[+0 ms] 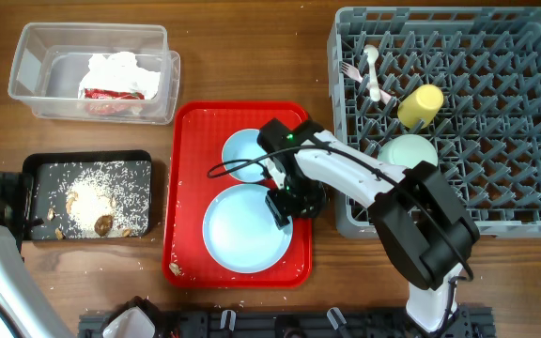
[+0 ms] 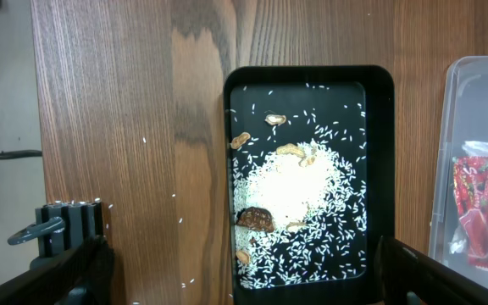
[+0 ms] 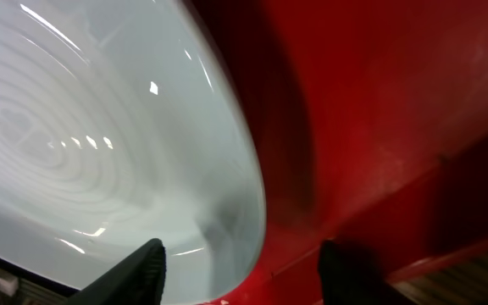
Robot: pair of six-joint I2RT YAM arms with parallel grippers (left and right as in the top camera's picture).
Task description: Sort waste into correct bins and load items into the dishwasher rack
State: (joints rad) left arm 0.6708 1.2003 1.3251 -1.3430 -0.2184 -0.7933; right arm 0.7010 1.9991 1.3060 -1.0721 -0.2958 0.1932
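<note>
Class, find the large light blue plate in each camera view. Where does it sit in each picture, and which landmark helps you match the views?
Overhead: the large light blue plate lies low in the centre, on the red tray.
Left wrist: not in this picture.
Right wrist: the plate fills the left half, its rim curving down the middle.
Shared landmark: the red tray beside the plate, seen in the overhead and right wrist views.

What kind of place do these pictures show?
Probably a robot test bench staged as a dish-clearing station: a grey dishwasher rack, a black tray of food scraps and a red serving tray sit on one wooden table, with a white robot arm.
</note>
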